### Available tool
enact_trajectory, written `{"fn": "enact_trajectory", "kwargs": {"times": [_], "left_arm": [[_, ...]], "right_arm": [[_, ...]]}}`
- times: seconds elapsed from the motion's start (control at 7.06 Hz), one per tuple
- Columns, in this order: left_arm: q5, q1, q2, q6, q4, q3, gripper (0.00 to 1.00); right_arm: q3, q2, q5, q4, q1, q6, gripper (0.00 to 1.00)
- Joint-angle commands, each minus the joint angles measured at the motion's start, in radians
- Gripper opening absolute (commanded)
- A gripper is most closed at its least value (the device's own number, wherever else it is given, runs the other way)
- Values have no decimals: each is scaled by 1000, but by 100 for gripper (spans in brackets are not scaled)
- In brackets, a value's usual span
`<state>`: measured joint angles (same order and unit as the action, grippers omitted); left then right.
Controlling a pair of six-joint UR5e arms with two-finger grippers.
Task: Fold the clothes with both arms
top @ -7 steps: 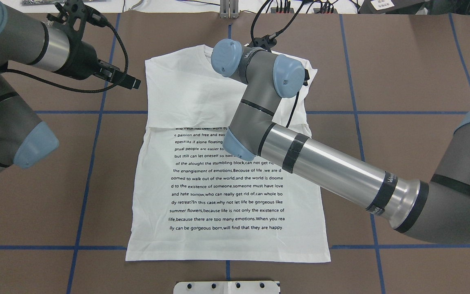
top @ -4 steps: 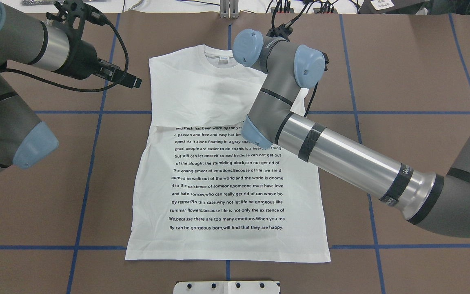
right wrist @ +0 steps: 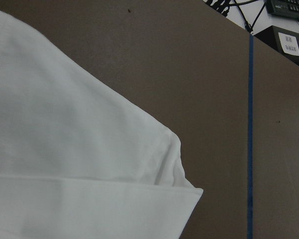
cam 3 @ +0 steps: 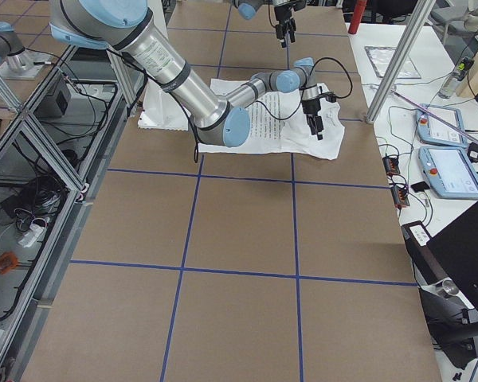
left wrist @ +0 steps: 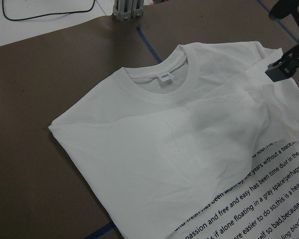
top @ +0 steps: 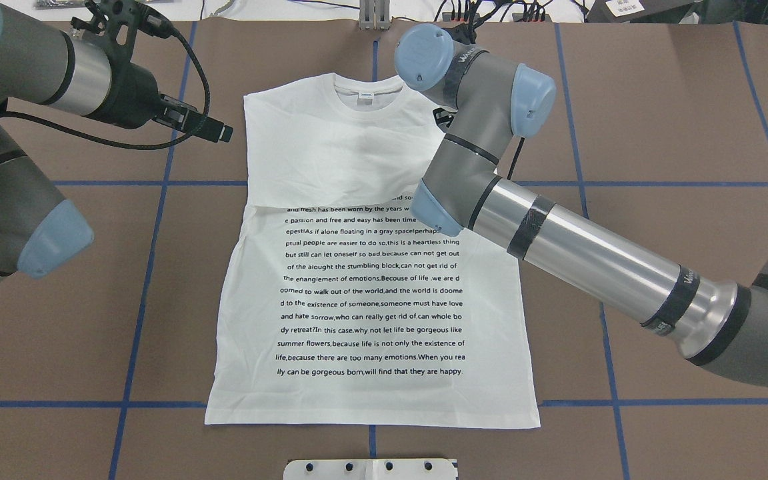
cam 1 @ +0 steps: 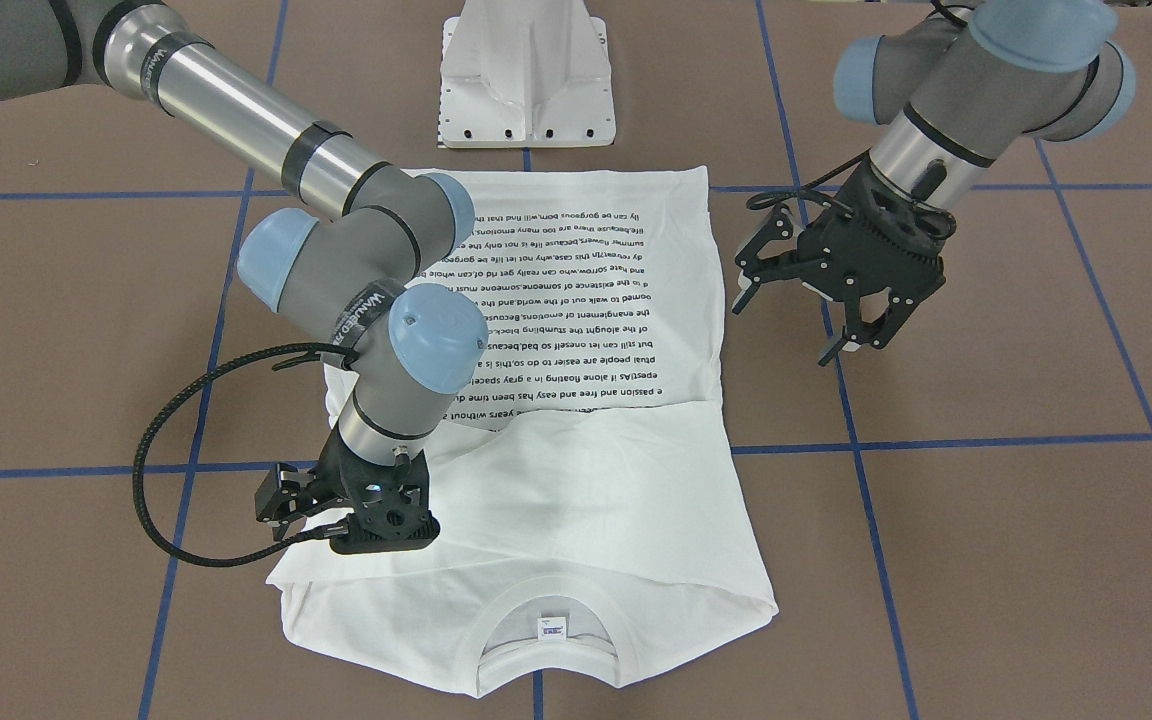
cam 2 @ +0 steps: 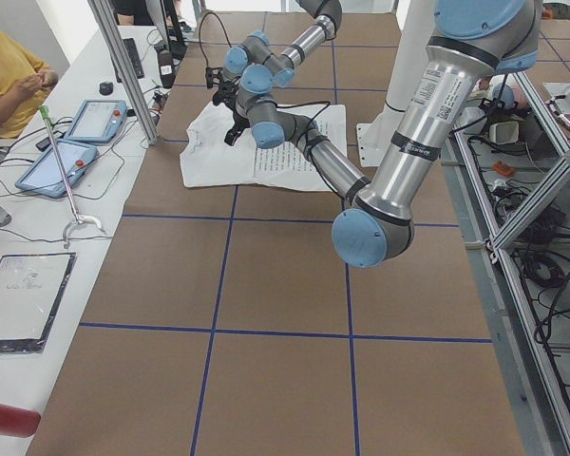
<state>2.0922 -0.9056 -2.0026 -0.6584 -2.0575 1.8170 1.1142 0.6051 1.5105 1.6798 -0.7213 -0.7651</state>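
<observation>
The white T-shirt [top: 371,300] with black text lies flat on the brown table, collar and neck label [top: 363,95] at the far end. White cloth is folded across its chest [cam 1: 586,500]. My right gripper [cam 1: 381,545] is above the cloth near the shirt's right shoulder, open and empty. The arm hides it from overhead. It shows in the left wrist view [left wrist: 281,72]. The right wrist view shows only the shoulder corner [right wrist: 154,189]. My left gripper [cam 1: 786,330] is open and empty above the table beside the shirt's left shoulder [top: 221,133].
The white metal pedestal [cam 1: 526,80] stands at the robot's side of the table, just past the shirt's hem [top: 371,469]. Blue tape lines [top: 151,267] cross the brown table. Cables and plugs lie along the far edge [top: 477,13]. A person [cam 2: 9,76] sits by tablets at a side bench.
My right arm has swung to the right and toward the far edge, uncovering the collar and more text lines. The shirt's upper left edge shifted slightly right. The left arm hardly moved.
</observation>
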Motion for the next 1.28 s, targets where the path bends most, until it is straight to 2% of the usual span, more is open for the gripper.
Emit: {"fn": "enact_trajectory", "kwargs": {"times": [0.0, 0.42, 0.71, 0.85, 1.13], "left_arm": [[-4, -1, 1, -1, 0, 13, 100], [-11, -4, 4, 0, 2, 48, 100], [-37, -1, 18, 0, 2, 67, 100], [-38, -1, 18, 0, 2, 70, 100], [-40, 1, 28, 3, 2, 73, 100]], "right_arm": [[30, -4, 83, -3, 3, -105, 100], [32, -8, 119, -5, 49, -259, 100], [30, 15, 116, 14, 86, -276, 100], [35, 13, 116, 74, 92, -278, 100], [36, 30, 111, 103, 95, -269, 100]]}}
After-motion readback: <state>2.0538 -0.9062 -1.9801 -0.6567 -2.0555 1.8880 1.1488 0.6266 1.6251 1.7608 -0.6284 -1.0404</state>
